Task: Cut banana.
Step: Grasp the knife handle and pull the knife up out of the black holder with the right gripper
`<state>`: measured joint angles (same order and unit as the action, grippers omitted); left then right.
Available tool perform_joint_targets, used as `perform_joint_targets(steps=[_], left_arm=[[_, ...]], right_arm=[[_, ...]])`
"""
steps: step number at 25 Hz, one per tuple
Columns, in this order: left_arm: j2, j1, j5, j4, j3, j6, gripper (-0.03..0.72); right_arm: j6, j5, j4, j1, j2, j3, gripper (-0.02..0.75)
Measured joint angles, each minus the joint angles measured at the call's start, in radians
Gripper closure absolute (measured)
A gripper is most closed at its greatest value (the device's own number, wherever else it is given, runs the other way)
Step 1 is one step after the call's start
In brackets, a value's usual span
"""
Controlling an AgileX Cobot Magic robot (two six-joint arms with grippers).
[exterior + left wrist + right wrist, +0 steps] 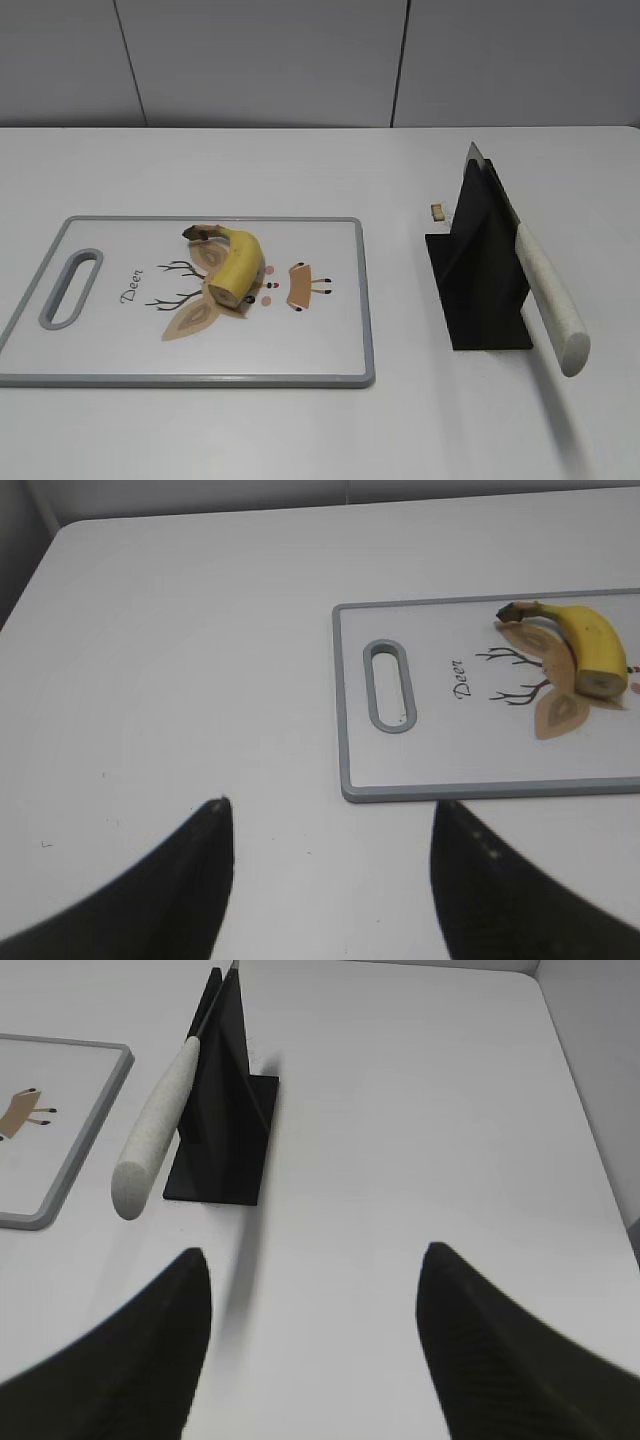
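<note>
Left pincer (328, 825) fills the bottom of the left wrist view, two dark fingers (195, 880) spread wide, nothing between them, bare white counter (200, 660) under the gap. Right pincer (312, 1270) looks the same in the right wrist view: fingers (480, 1340) spread apart, holding nothing, counter beneath. Neither pincer shows in the exterior view.

Ahead and right of the left pincer: white cutting board (420, 770) with grey rim, grey slot handle (389, 685) on the end closest to the pincer, word "Deer" printed beside it. Banana (585, 650) lies further right on the board, well apart from the left pincer, on top of the printed tan deer drawing (555, 710). Short curved yellow piece, unpeeled, dark stem tip pointing away and left, flat cut end with pale flesh facing the camera side. In the exterior view the banana (238, 265) sits about mid-board, the board (300, 340) flat on the counter.

Ahead and left of the right pincer: black knife stand (225, 1110) upright on the counter, just right of the board's edge. Knife (155, 1135) rests tilted in the stand, pale speckled handle sticking out toward the pincer, blade tip up at the far end. Knife handle and right pincer apart, not touching. Small tan bit (438, 211) on the counter behind the stand, too small to tell what.
</note>
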<state>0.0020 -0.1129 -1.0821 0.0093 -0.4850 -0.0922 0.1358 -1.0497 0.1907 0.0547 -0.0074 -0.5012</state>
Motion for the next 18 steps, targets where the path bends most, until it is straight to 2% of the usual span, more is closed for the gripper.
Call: perform_joint_targets(steps=[15,18], left_arm=[[0.000,0.000,0.003,0.000,0.000,0.000,0.099],[0.000,0.000,0.003,0.000,0.000,0.000,0.099]], right_arm=[[-0.001,-0.001,0.000,0.000,0.000,0.000,0.239],[-0.001,-0.025,0.028,0.000,0.051,-0.015,0.200]])
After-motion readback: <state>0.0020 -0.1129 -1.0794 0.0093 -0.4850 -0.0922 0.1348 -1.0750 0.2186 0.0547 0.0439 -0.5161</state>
